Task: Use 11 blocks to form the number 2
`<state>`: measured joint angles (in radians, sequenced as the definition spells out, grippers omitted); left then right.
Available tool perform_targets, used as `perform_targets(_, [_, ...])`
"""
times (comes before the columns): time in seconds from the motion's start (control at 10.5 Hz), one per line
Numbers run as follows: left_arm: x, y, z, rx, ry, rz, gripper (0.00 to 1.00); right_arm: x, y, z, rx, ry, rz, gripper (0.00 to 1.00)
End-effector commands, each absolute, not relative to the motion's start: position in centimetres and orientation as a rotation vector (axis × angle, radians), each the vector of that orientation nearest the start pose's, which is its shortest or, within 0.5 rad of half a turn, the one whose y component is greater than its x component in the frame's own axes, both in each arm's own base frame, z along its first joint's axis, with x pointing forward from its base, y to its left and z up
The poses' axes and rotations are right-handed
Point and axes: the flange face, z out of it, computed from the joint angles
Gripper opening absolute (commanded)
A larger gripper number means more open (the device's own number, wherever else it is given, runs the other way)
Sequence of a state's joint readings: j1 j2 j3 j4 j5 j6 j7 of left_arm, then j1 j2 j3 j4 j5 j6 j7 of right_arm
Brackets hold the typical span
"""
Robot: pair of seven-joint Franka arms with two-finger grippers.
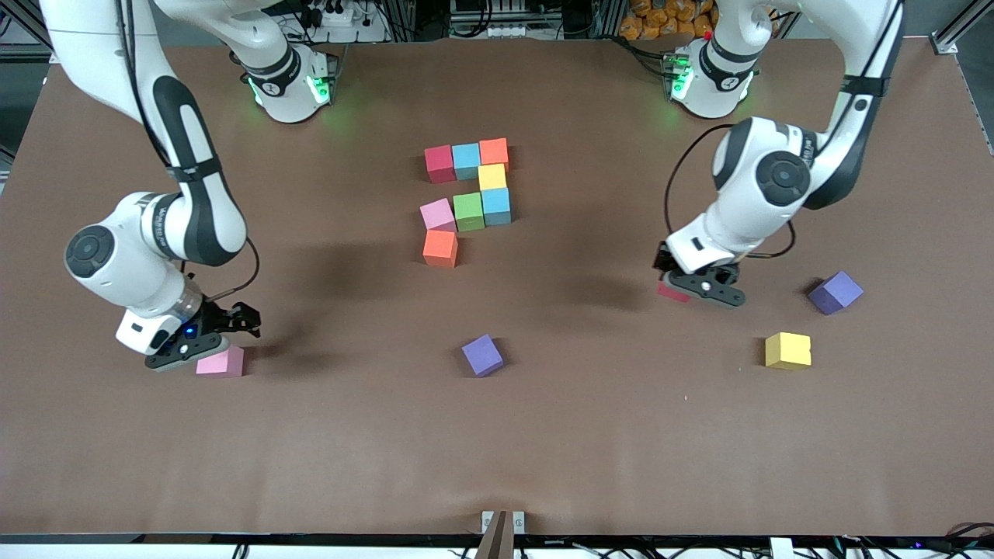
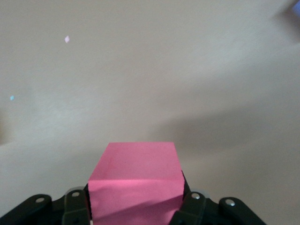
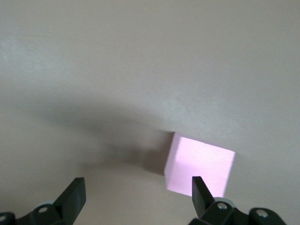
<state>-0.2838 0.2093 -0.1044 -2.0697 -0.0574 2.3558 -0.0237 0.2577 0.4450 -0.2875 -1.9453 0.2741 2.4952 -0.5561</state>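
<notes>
Eight blocks form a figure mid-table: red (image 1: 439,163), light blue (image 1: 466,160) and orange (image 1: 494,152) in a row, then yellow (image 1: 492,177), a second light blue (image 1: 496,206), green (image 1: 468,211), pink (image 1: 437,214) and orange (image 1: 440,248). My left gripper (image 1: 678,291) (image 2: 136,206) is shut on a red block (image 1: 669,292) (image 2: 136,173), low over the table toward the left arm's end. My right gripper (image 1: 220,335) (image 3: 138,192) hangs open and empty. A loose pink block (image 1: 221,362) (image 3: 199,164) lies just outside one finger (image 3: 200,192).
A loose yellow block (image 1: 787,350) and a purple cube (image 1: 835,293) lie near the left gripper. A second purple cube (image 1: 482,355) sits nearer the front camera than the figure. Brown table (image 1: 497,450) stretches bare toward the front edge.
</notes>
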Motion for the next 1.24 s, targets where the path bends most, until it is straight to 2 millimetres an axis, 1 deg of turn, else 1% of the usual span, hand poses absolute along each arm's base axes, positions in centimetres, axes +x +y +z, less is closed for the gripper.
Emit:
perform_targets(0.0, [56.1, -28.1, 35.2, -3.242, 0.401, -0.059, 0.00, 63.7, -2.1, 27.8, -3.063, -0.563, -0.207, 1.00])
perform_targets(0.1, [56.5, -30.6, 35.7, -3.258, 0.345, -0.045, 0.00, 63.2, -2.7, 27.7, -3.047, -0.536, -0.125, 1.00])
perform_targets(0.19, [57.1, -32.7, 36.5, -3.273, 0.293, -0.050, 0.00, 63.3, -4.5, 28.1, -3.053, -0.472, -0.118, 1.00])
perform_targets(0.29, [57.5, -34.6, 36.7, -3.305, 0.249, -0.037, 0.00, 63.5, -5.5, 28.1, -3.068, -0.395, -0.126, 1.00])
perform_targets(0.38, [57.5, -36.6, 36.6, -3.336, 0.225, -0.029, 0.00, 63.9, -6.9, 28.6, -3.073, -0.364, -0.147, 1.00])
perform_targets(0.48, [57.9, -38.0, 36.3, -3.344, 0.211, -0.052, 0.00, 63.9, -6.9, 28.6, -3.070, -0.362, -0.141, 1.00])
perform_targets(0.57, [58.3, -39.2, 36.1, -3.349, 0.203, -0.071, 0.00, 63.5, -6.6, 28.5, -3.050, -0.355, -0.080, 1.00])
perform_targets(0.76, [57.8, -41.8, 34.2, -3.336, 0.196, -0.072, 0.00, 63.3, -7.8, 29.2, -3.039, -0.327, -0.036, 1.00])
perform_targets(0.86, [57.4, -43.2, 33.6, -3.338, 0.179, -0.081, 0.00, 63.7, -8.3, 29.8, -3.045, -0.315, -0.044, 1.00])
perform_targets(0.96, [56.8, -45.3, 33.4, -3.352, 0.161, -0.088, 0.00, 64.2, -8.3, 29.7, -3.057, -0.330, -0.059, 1.00])
perform_targets(1.05, [56.4, -47.1, 32.8, -3.356, 0.142, -0.094, 0.00, 65.0, -9.0, 30.3, -3.064, -0.317, -0.084, 1.00])
perform_targets(1.15, [55.7, -49.1, 31.9, -3.353, 0.142, -0.104, 0.00, 65.7, -8.9, 29.7, -3.071, -0.271, -0.086, 1.00])
